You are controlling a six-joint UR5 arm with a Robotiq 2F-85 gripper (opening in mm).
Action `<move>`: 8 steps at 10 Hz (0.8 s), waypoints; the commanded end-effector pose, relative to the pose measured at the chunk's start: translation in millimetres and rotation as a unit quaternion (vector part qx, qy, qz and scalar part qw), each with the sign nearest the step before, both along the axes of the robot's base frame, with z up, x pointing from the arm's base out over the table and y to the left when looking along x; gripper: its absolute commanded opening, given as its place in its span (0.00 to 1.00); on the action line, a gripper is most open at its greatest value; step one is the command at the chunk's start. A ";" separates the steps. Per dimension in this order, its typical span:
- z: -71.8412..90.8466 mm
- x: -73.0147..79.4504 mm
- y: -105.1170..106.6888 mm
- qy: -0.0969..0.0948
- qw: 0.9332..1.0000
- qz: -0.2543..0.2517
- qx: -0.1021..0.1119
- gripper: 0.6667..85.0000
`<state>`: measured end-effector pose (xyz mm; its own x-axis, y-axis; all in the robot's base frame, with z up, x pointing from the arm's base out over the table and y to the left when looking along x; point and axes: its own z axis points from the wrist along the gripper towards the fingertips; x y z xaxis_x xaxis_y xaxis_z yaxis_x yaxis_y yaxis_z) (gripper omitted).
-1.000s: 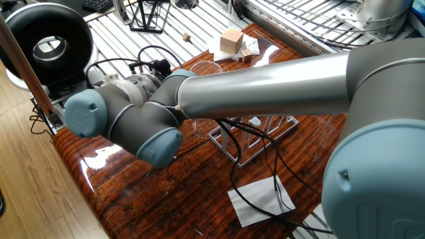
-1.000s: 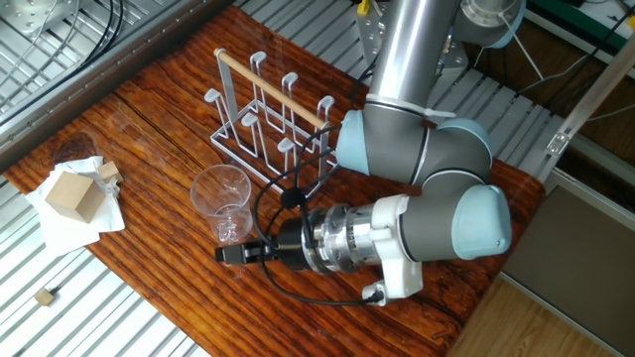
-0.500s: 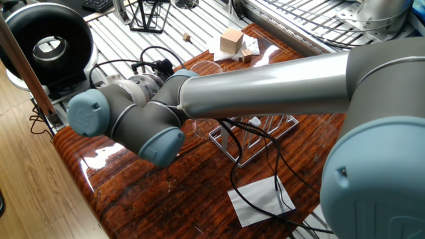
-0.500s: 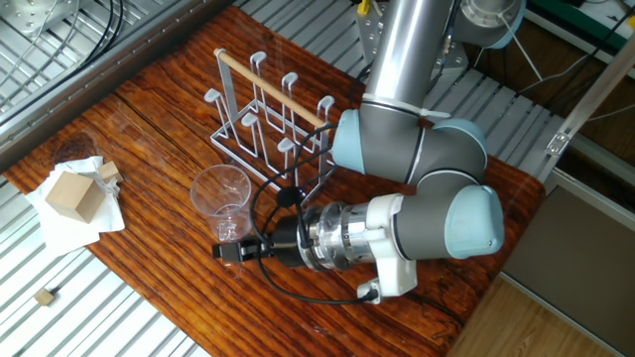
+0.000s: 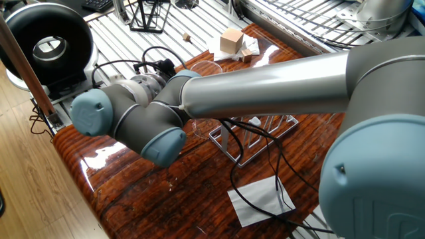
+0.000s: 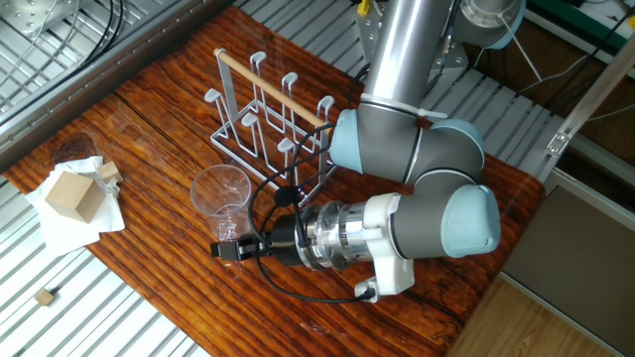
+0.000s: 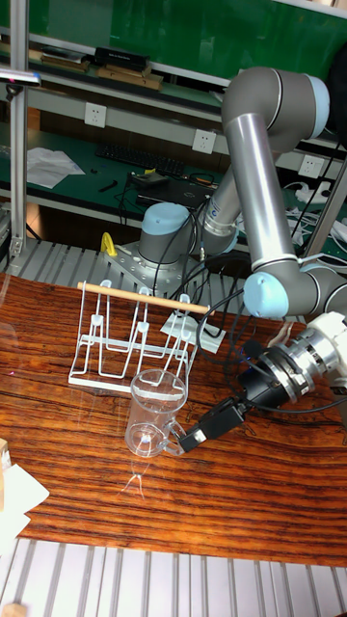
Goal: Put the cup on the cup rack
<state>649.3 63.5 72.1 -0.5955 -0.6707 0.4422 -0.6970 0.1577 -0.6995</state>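
In one fixed view the arm hides most of the cup [image 5: 202,126].

The other fixed view shows the gripper [image 6: 226,248] at the cup's foot, mid-table beside the cup rack [image 6: 268,114]; whether it is clenched, I cannot tell.

In the tall fixed view the cup [image 7: 156,413] still stands on the table; judging by this, lifting is yet to come, and then it must go over a peg.

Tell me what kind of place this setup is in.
Probably a robotics lab or workshop, not a kitchen. The arm's gripper works at a wooden table set on metal framing; behind it stands a workbench with a keyboard and wall sockets.
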 end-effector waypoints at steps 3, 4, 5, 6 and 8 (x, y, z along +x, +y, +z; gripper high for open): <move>-6.0 -0.5 -11.2 0.003 1.000 0.000 0.000 0.51; -5.7 -0.5 -12.5 0.003 1.000 0.001 -0.002 0.51; -5.0 -0.3 -14.2 0.003 1.000 0.002 -0.005 0.51; -5.0 0.0 -15.6 0.002 1.000 0.002 -0.007 0.51; -4.1 -0.1 -16.4 0.003 1.000 0.003 -0.009 0.51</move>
<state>650.4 51.7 69.4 -0.5853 -0.6700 0.4566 -0.7009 0.1350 -0.7004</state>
